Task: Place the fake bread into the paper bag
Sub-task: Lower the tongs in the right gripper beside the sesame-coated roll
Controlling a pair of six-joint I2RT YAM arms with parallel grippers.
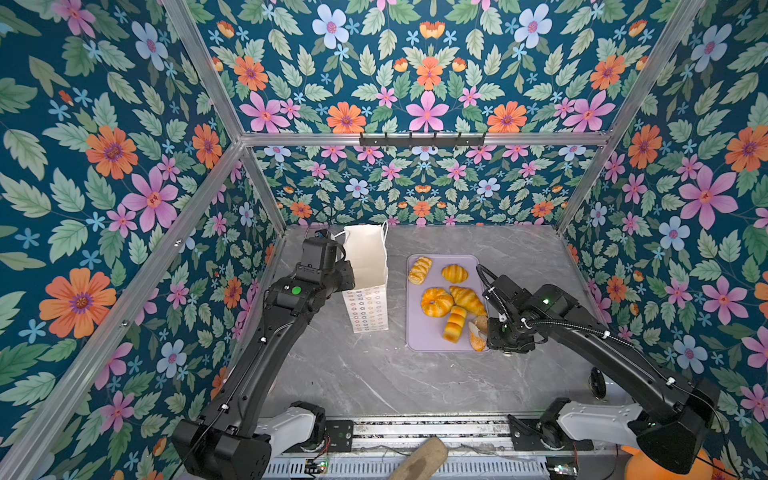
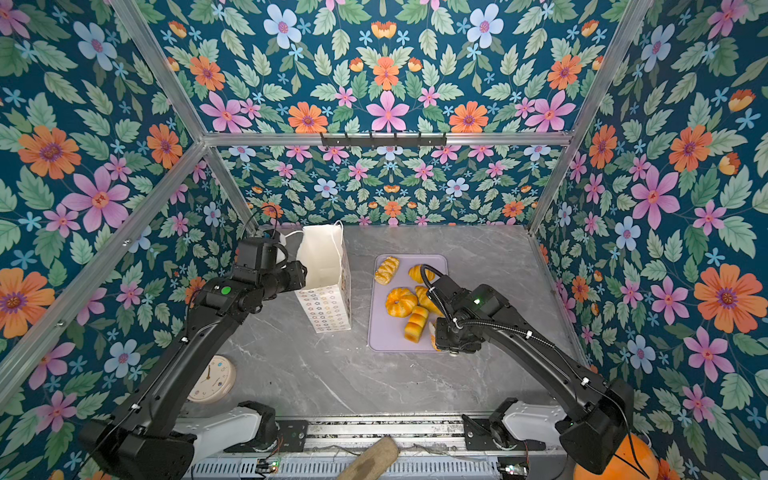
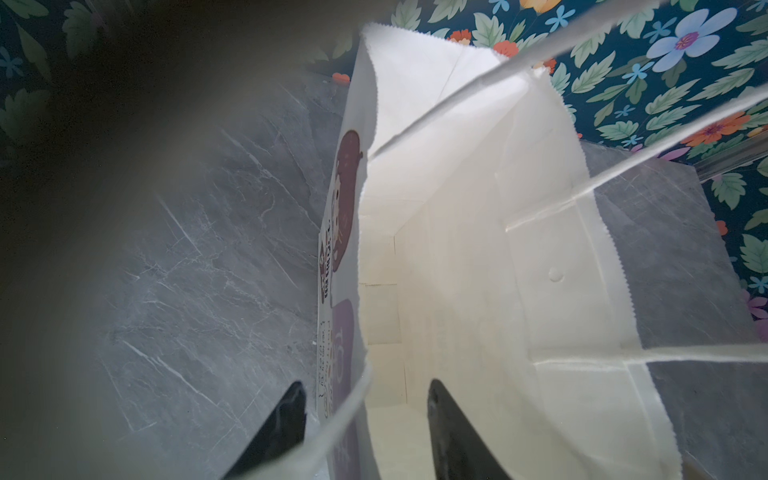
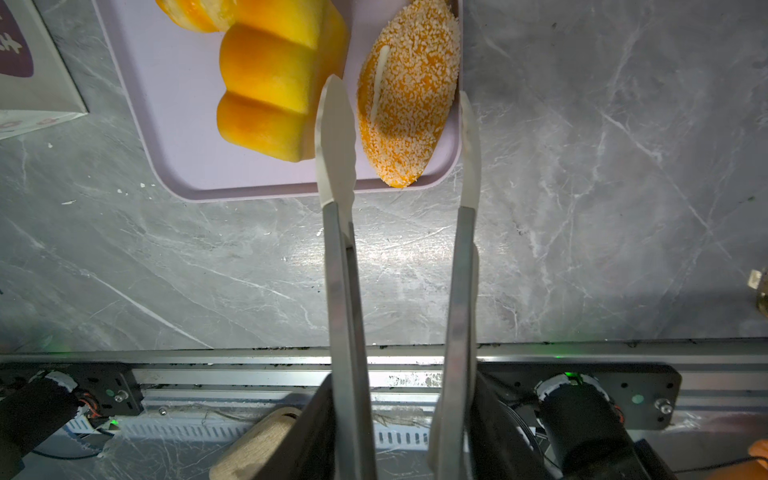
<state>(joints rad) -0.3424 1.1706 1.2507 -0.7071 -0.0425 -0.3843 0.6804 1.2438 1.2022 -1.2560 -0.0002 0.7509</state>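
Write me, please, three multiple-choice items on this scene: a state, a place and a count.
1. The paper bag stands: A folded shut; B upright, mouth open; C tipped over.
2. The seeded roll lies: A at the far edge of the tray; B at its near right corner, between the tips of the tongs; C in the bag.
3. Pastries on the tray: A four; B five; C six.
B, the left wrist view looks into its open mouth; B, the right wrist view shows a tip either side; C, a top view shows six.
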